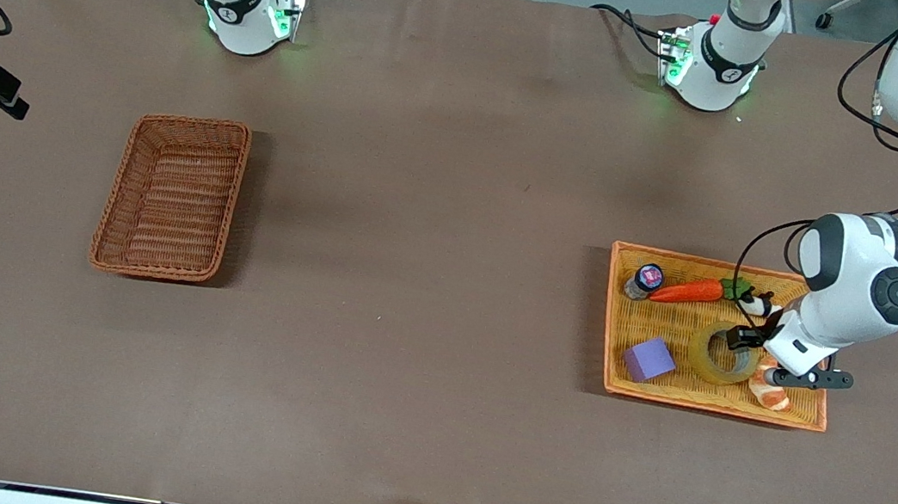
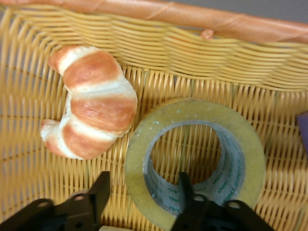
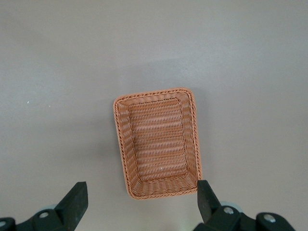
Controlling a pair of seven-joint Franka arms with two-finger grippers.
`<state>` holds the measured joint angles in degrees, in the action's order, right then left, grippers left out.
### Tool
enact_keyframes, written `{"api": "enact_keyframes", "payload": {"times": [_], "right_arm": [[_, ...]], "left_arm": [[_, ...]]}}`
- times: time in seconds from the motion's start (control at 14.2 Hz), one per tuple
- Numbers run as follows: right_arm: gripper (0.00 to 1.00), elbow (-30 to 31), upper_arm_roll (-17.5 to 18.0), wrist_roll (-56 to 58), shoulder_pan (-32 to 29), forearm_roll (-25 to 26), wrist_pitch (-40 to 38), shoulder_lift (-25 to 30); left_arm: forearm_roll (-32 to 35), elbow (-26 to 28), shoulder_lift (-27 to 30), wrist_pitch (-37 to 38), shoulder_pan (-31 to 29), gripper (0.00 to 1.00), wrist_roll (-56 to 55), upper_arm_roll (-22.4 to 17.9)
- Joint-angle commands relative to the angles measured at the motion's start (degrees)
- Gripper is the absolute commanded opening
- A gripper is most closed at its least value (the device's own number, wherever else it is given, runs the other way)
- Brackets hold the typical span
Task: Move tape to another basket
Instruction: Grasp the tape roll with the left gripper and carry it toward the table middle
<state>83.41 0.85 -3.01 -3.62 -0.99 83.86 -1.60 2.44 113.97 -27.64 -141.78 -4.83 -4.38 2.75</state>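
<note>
Now the left gripper straddles the yellowish-olive tape ring's wall in the orange-yellow woven tray, jaws apart for the pinch; the right gripper waits open above the empty reddish-brown wicker basket.

High front camera overlooks the whole table; wrist cameras look down, sharing its baskets.

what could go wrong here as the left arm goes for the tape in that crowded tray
1. The left gripper straddles the tape wall, one finger inside the hole, one outside. The hold covers only a short stretch of wall, so the roll could tilt or slip when lifted.
2. The croissant lies right beside the tape, close to the outer finger; it could get nudged or pinched.
3. The basket sits toward the right arm's end of the table, so the carry is long.
</note>
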Motion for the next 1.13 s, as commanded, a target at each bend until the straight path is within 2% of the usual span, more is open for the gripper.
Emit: {"api": "enact_keyframes", "payload": {"times": [0.0, 0.21, 0.35, 0.49, 0.71, 0.85, 0.99, 1.06], "right_arm": [[1.0, -0.9, 0.5, 0.3, -1.0, -1.2, -0.5, -0.3], [1.0, -0.9, 0.5, 0.3, -1.0, -1.2, -0.5, -0.3], [1.0, -0.8, 0.6, 0.3, -1.0, -1.2, -0.5, -0.3], [1.0, -0.8, 0.5, 0.3, -1.0, -1.2, -0.6, -0.3], [1.0, -0.8, 0.5, 0.3, -1.0, -1.2, -0.6, -0.3], [1.0, -0.9, 0.5, 0.3, -1.0, -1.2, -0.6, -0.3], [1.0, -0.9, 0.5, 0.3, -1.0, -1.2, -0.6, -0.3], [1.0, -0.9, 0.5, 0.3, -1.0, -1.2, -0.6, -0.3]], "left_arm": [[0.5, -0.3, -0.5, -1.0, -0.2, 0.34, -1.9, 0.0], [0.5, -1.3, 0.8, -0.4, -0.1, 0.0, -2.0, 0.2], [0.5, -2.5, 3.5, 0.8, 0.1, 0.0, -2.0, 0.3], [0.6, -4.2, 7.1, 6.4, 0.5, 0.0, -2.1, 0.8], [0.5, -9.0, 10.1, 17.4, 0.6, 0.0, -8.4, 7.6], [0.5, -12.8, 9.5, 23.1, 0.9, 0.0, -18.7, 15.4], [1.2, -15.0, 7.3, 23.5, 4.1, 0.0, -30.6, 20.5], [1.1, -17.1, 5.1, 23.5, 7.3, 0.0, -34.7, 20.7]]}}
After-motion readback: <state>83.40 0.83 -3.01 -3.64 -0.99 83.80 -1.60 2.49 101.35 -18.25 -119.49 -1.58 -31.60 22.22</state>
